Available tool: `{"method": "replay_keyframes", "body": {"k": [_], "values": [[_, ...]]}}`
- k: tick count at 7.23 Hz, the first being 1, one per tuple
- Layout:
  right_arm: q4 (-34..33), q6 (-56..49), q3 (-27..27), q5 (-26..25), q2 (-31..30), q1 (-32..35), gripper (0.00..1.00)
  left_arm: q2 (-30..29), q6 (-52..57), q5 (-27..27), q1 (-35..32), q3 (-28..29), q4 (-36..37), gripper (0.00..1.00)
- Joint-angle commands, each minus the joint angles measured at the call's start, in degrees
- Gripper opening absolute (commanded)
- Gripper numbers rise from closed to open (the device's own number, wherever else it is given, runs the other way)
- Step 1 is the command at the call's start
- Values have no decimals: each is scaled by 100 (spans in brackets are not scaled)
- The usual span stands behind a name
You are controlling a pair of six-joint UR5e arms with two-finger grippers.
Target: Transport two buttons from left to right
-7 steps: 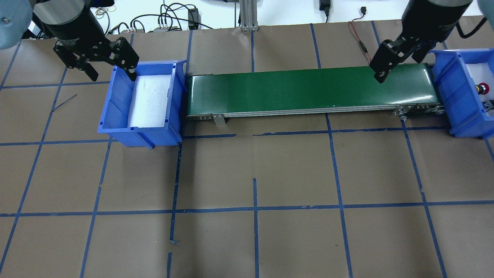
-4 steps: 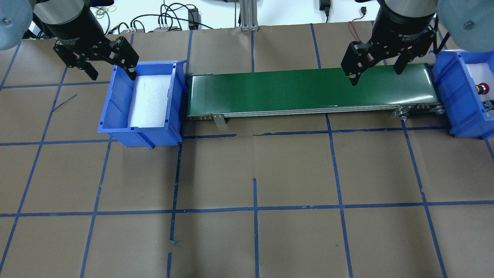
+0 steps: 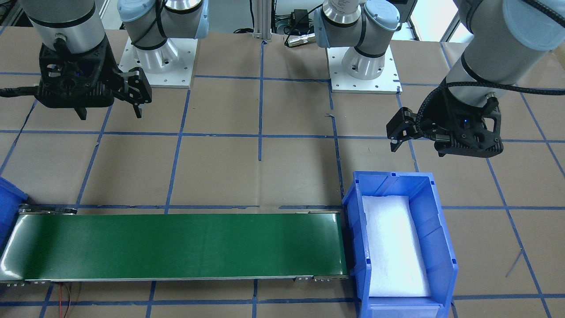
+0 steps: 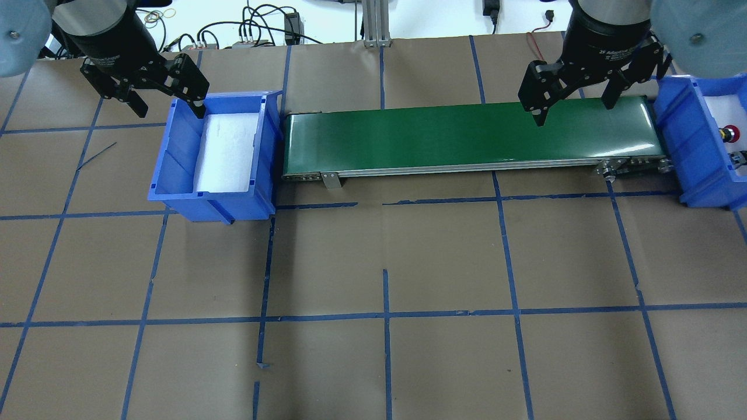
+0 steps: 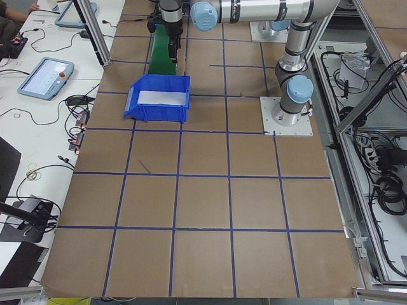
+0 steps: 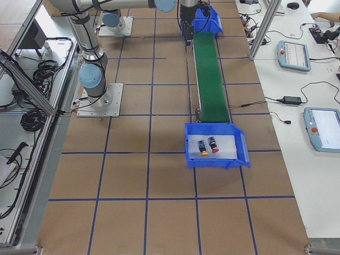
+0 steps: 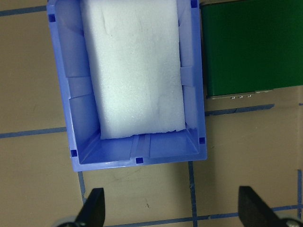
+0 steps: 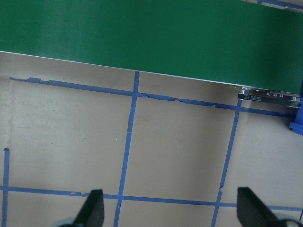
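The two buttons lie in the right blue bin (image 6: 189,146): the yellow-capped one (image 6: 203,153) beside the red-capped one (image 6: 214,151). In the overhead view the red button (image 4: 729,134) shows at the frame's right edge. My right gripper (image 4: 575,114) is open and empty, high over the table on the robot's side of the green conveyor belt (image 4: 467,134); its wrist view shows the gripper (image 8: 171,210) over brown paper. My left gripper (image 4: 171,111) is open and empty, high by the left blue bin (image 4: 175,146). In its wrist view the gripper (image 7: 173,210) sits off the bin's short end.
The left bin holds only a white foam pad (image 7: 135,71). The belt (image 3: 176,245) runs between the two bins. Brown paper with blue tape lines covers the table. Cables and teach pendants lie beyond the far edge (image 6: 295,56).
My right gripper has swung left, away from the right bin, and turned so its fingers span along the belt. The left arm has barely moved.
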Motion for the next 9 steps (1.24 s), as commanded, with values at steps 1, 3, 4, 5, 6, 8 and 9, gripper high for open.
{"method": "replay_keyframes", "body": {"k": [1, 3, 4, 5, 6, 8, 9], "values": [[19, -27, 26, -11, 13, -2, 100, -1, 8, 15, 0, -4, 9, 100], [19, -80, 26, -20, 13, -2, 100, -1, 8, 15, 9, -4, 9, 100], [27, -98, 35, -20, 21, -2, 100, -1, 8, 24, 9, -4, 9, 100], [36, -115, 35, -29, 13, -2, 100, -1, 8, 24, 9, -4, 17, 100], [27, -159, 26, -46, 13, -2, 100, -1, 8, 24, 18, -4, 18, 100], [36, -300, 61, -81, 22, -10, 100, -1, 17, 24, 18, -4, 9, 100], [27, -291, 87, -64, 22, -2, 100, -1, 8, 24, 18, -4, 17, 100]]}}
